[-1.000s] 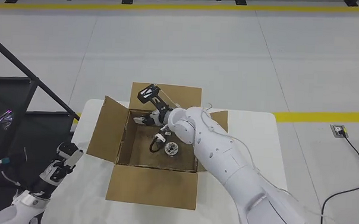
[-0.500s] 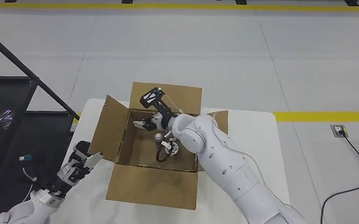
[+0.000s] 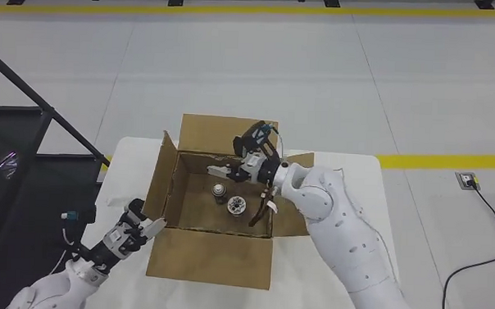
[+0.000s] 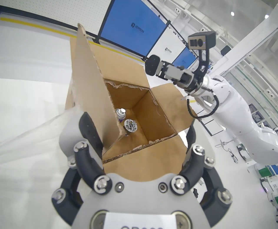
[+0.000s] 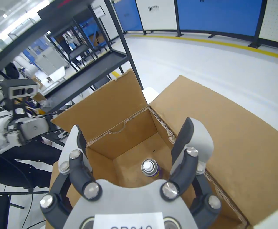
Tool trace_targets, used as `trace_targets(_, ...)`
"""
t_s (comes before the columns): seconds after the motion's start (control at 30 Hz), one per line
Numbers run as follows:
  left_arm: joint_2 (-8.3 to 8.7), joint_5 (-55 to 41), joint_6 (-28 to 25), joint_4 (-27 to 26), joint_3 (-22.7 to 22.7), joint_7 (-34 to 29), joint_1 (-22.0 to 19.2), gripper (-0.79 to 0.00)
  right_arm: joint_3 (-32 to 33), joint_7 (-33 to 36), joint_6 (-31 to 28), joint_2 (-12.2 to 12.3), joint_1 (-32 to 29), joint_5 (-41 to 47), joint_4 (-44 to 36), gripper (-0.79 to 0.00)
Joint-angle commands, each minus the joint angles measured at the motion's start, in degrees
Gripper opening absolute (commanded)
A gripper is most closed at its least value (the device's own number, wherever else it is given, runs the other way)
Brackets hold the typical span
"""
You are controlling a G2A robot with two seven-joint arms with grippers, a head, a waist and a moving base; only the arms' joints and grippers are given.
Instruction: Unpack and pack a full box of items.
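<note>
An open cardboard box (image 3: pixel 211 256) stands on the white table (image 3: pixel 348 215). On its floor are an upright spray can (image 3: pixel 218 190) and a round metal part (image 3: pixel 237 206), also seen as the can (image 4: pixel 120 113) and the part (image 4: pixel 130 125). My right gripper (image 3: pixel 229 169) hangs open and empty over the box's far side, with the can (image 5: pixel 148 167) below it. My left gripper (image 3: pixel 144 230) is open and empty just outside the box's near left corner, beside the raised left flap (image 4: pixel 86 86).
A black metal rack (image 3: pixel 22 159) stands left of the table, close to my left arm. The box's far flap (image 3: pixel 224 131) and near flap lie spread outward. Bare white table lies to the right of the box.
My right gripper has risen out of the box and shifted right, empty. My left gripper has come in to the box's near left corner. The left flap now stands more upright.
</note>
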Motion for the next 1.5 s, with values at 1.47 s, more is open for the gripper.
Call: trace_targets(1.47, -0.44, 2.85, 4.41, 7.93, 10.62, -2.55, -9.31, 0.000, -9.03, 40.30, 2.62, 13.47, 8.08, 45.62, 4.91, 0.000)
